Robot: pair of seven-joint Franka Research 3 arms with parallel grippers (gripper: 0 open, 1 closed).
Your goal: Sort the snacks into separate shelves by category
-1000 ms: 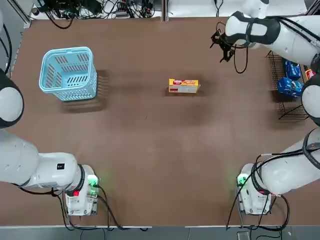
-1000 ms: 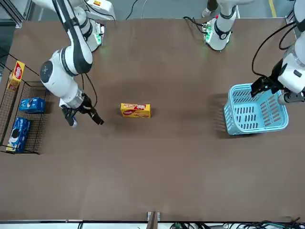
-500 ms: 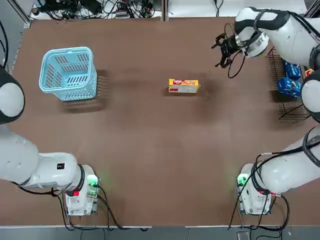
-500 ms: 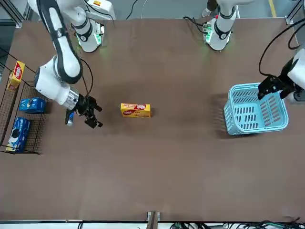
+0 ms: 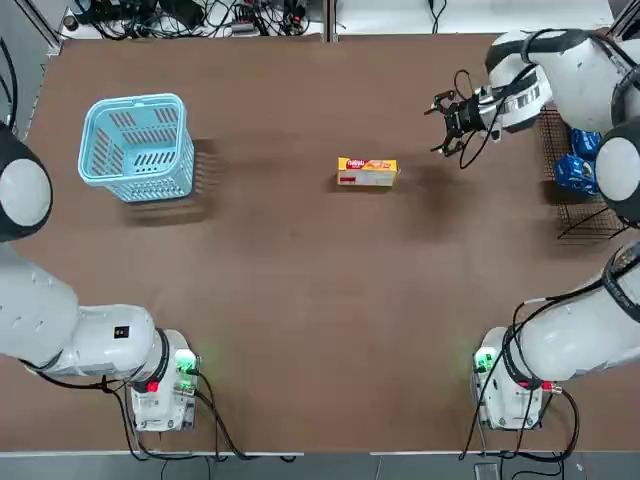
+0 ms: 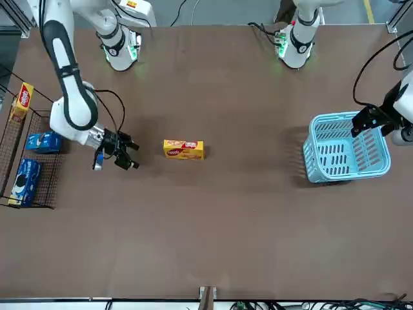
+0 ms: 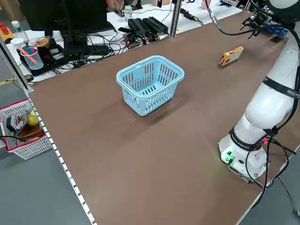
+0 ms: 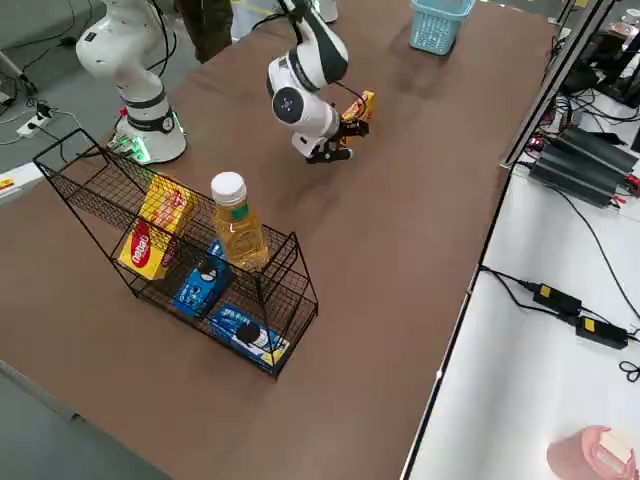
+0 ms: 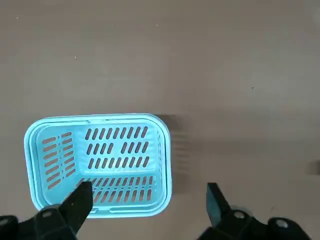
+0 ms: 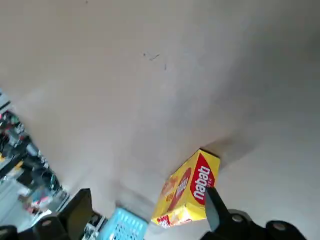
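Observation:
A yellow box (image 5: 367, 171) with a red logo lies alone on the brown table, also seen in the front view (image 6: 183, 149) and the right wrist view (image 10: 190, 190). My right gripper (image 5: 438, 128) hangs open a short way to the box's right, its fingers turned toward it and touching nothing (image 6: 132, 155). The black wire rack (image 5: 575, 215) stands at the table's right edge; blue packets (image 8: 200, 285) lie in its lower tiers and one yellow box sits in its upper one. My left gripper (image 6: 368, 119) is open above the light blue basket (image 6: 342, 155).
A bottle (image 8: 237, 225) of amber liquid stands on the rack's top. The basket (image 5: 150, 165) sits at the far left of the table. Cables and power strips (image 5: 180, 15) lie past the far edge. Bare brown table surrounds the lone box.
My right gripper has swung from near the far edge toward the rack side and nearer, turning its fingers to face the yellow box. The left gripper drifted slightly outward over the basket.

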